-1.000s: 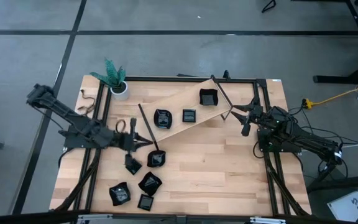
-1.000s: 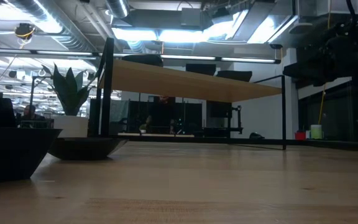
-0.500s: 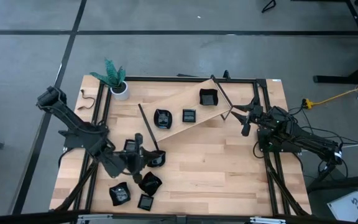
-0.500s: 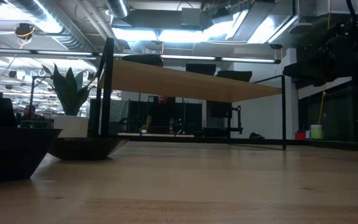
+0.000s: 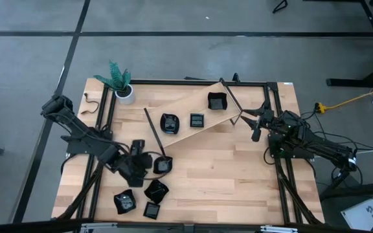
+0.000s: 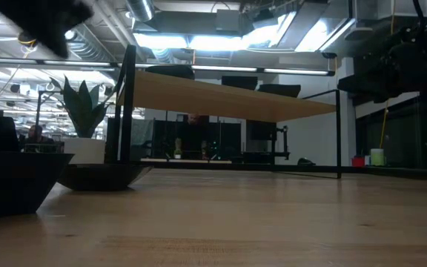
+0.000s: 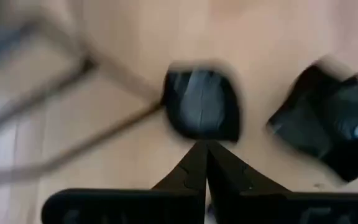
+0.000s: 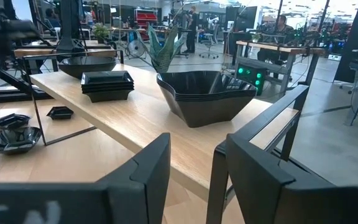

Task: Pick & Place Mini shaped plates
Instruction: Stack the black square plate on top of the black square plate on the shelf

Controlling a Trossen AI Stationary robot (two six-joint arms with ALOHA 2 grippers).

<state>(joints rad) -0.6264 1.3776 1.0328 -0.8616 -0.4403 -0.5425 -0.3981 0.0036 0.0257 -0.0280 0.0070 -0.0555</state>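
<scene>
Your left gripper [image 7: 202,149] hangs pinched together over a rounded plate [image 7: 202,103] just beside the shelf's [image 5: 193,103] near leg, so spread those fingers before dropping onto its rim, while the right gripper [image 8: 191,163] waits open beside the shelf.

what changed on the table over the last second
The left end effector turned and dropped lower beside the shelf leg and now hovers, shut and empty, over the rounded plate there. The right end effector, open by the shelf, and the three plate stacks on it stayed put.
</scene>
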